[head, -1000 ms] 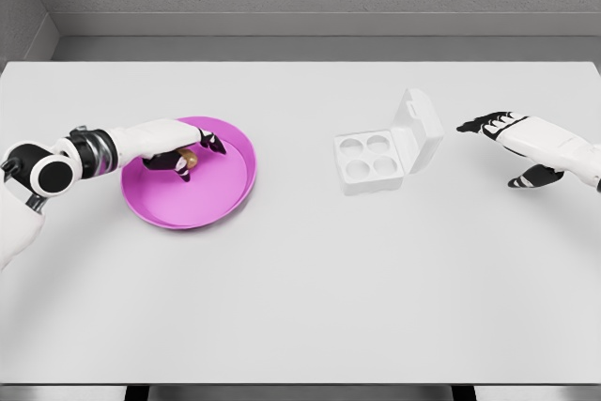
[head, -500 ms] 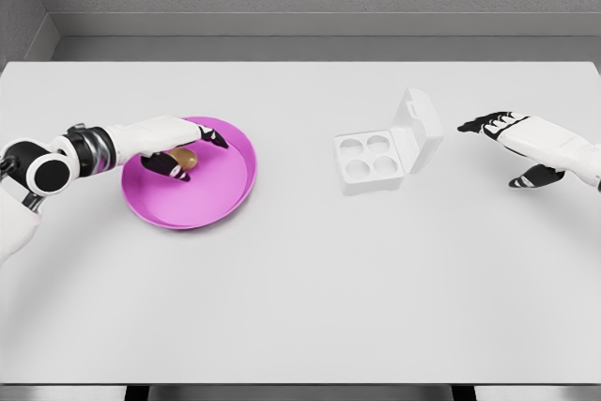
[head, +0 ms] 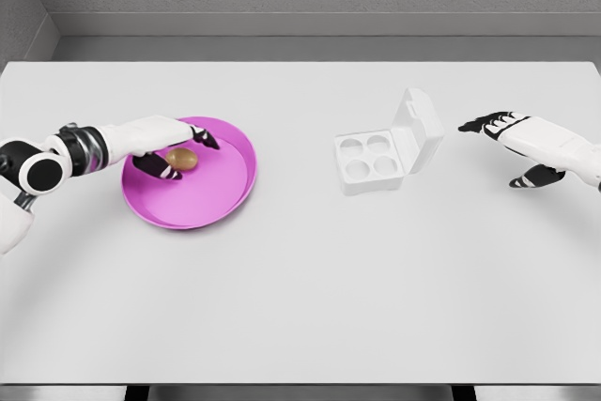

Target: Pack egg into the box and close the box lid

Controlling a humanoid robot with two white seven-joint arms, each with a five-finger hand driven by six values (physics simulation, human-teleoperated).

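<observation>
A brown egg (head: pixel 181 159) is in the pink plate (head: pixel 221 196) at the table's left. My left hand (head: pixel 177 151) reaches in from the left, its thumb below the egg and its fingertips near the egg's upper right. To the right of centre stands the white egg box (head: pixel 368 162) with four empty cups, and its lid (head: pixel 419 130) stands open on the right side. My right hand (head: pixel 496 152) hovers to the right of the lid, apart from it, fingers spread and holding nothing.
The white table (head: pixel 300 288) runs to a grey wall at the back. Its front edge lies near the bottom of the view. Nothing else stands on it besides the plate and the box.
My left hand and forearm have drawn slightly to the left, and the egg has stayed in place and shows more fully. The right hand and box have not moved.
</observation>
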